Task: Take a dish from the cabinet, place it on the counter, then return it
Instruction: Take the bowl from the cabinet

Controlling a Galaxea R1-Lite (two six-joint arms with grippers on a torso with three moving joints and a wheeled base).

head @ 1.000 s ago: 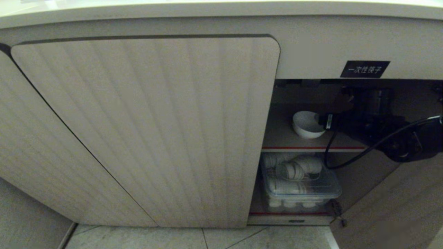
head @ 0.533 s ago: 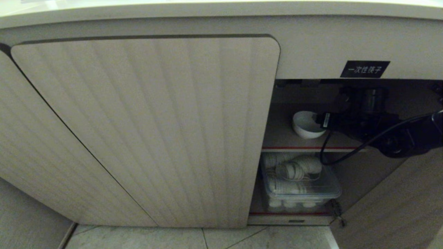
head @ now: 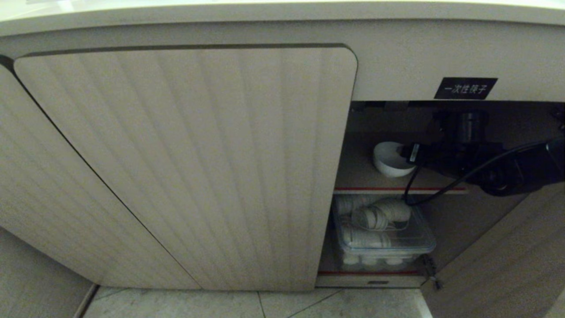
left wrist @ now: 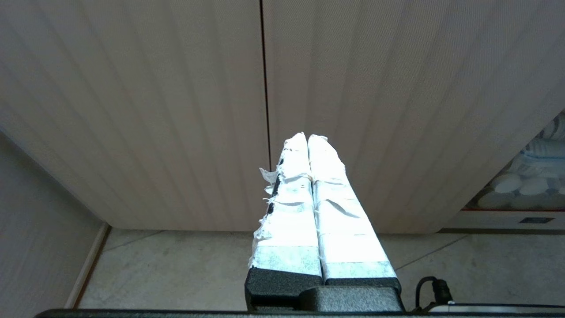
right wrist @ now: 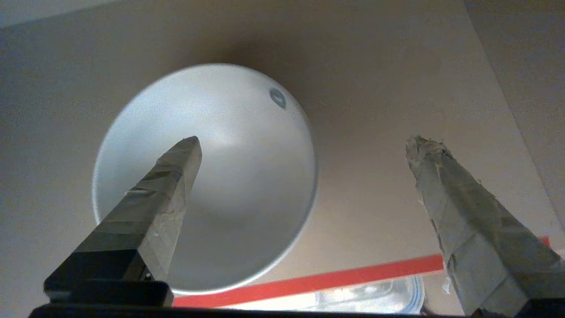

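A: Where's your dish (head: 388,160)?

B: On the upper shelf (head: 362,176) of the cabinet (head: 185,168), the red-edged one, at about 3 o'clock in the head view. It sits upright, behind the open doorway, right of the closed ribbed door. Counter (head: 282,11) runs along 12 o'clock; nothing of yours shows on that strip.

A: Right gripper (right wrist: 304,145)?

B: Released, jaws spread wide. In your right wrist view one taped finger (right wrist: 163,194) lies over the bowl's inside, the other finger (right wrist: 459,207) stands outside the rim over bare shelf. So the rim is between them. Can't tell whether either finger touches it. In the head view your right arm (head: 485,168) reaches in from 3 o'clock, its black cable looping down past the shelf edge.

A: Left gripper (left wrist: 307,139)?

B: Clenched, taped fingers pressed together, holding nothing. It points at the closed door, above the tiled floor (left wrist: 176,265).

A: Anything else?

B: Clear lidded box (head: 384,234) of white items on the lower shelf, at 6 o'clock from the dish. Black label (head: 465,88) with white characters above the opening.
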